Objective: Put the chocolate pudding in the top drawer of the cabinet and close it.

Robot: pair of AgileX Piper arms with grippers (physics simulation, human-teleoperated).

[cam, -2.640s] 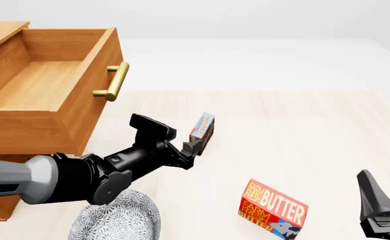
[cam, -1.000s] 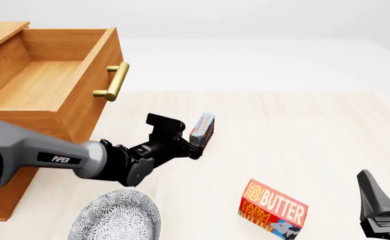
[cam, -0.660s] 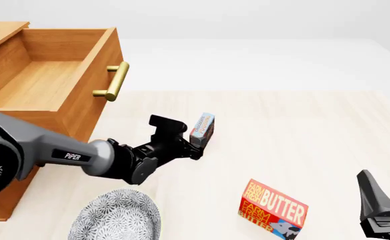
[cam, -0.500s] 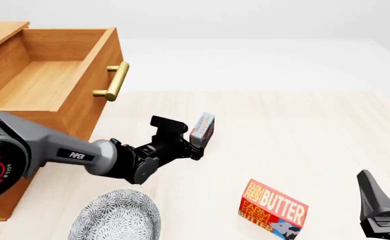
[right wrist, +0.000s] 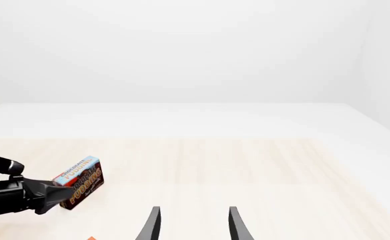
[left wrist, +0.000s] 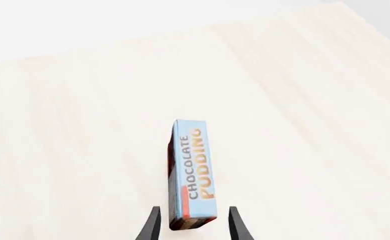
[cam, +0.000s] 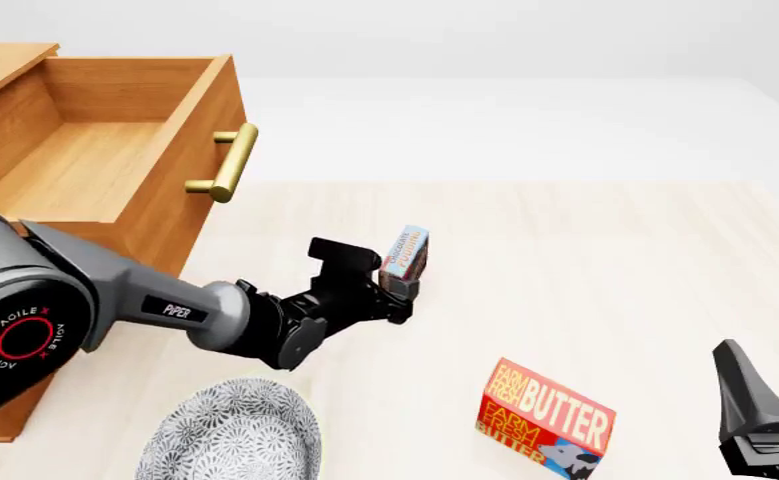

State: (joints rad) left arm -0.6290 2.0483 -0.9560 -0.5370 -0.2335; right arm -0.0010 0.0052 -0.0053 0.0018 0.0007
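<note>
You cannot see whether the left end effector (cam: pixel 397 292) touches the chocolate pudding (cam: pixel 404 255): in your front view its fingers cover the box's near end, and in the left wrist view the picture's edge cuts off both fingers. Your right end effector (right wrist: pixel 191 222) shows only as two finger stubs in its own view, and the front view cuts it off at the corner. The cabinet (cam: pixel 96 190) runs out of the front view, so the lower drawer is out of sight. The plate (cam: pixel 236 440) is clipped by that view's bottom edge.
</note>
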